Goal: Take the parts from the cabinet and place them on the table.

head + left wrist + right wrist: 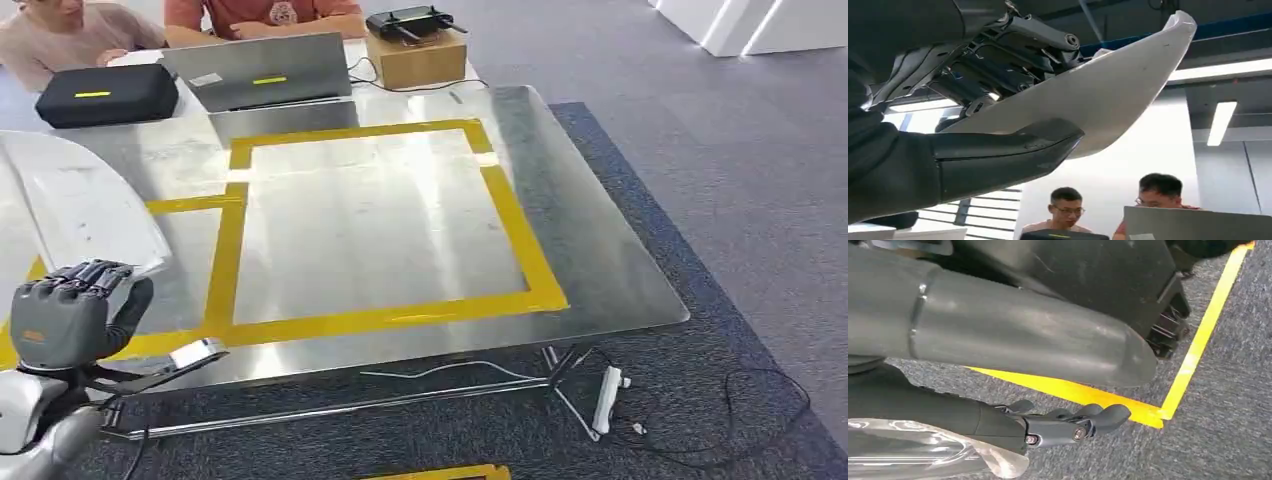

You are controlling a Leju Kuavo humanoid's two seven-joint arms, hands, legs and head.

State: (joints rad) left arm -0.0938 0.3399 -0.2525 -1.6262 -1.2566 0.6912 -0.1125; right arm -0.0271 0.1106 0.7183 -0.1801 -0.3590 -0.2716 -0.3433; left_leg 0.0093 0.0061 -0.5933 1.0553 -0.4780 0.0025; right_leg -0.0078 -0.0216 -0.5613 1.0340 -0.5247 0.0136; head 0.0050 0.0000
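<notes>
Left hand (62, 322) gripping white part (85, 205), part over table (600, 260) edge

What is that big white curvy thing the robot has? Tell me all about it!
The white part is a wide, smooth, curved panel, like a glossy plastic or painted shell, tapering to a rounded tip. The robot's left hand holds it from underneath near one end, with the thumb pressed against its face. It is lifted up and tilted over the left side of the shiny metal table, above the yellow tape lines. Whether it touches the table can't be told.

Steel table (600, 270), yellow tape (350, 322), seemingly bare.
</notes>
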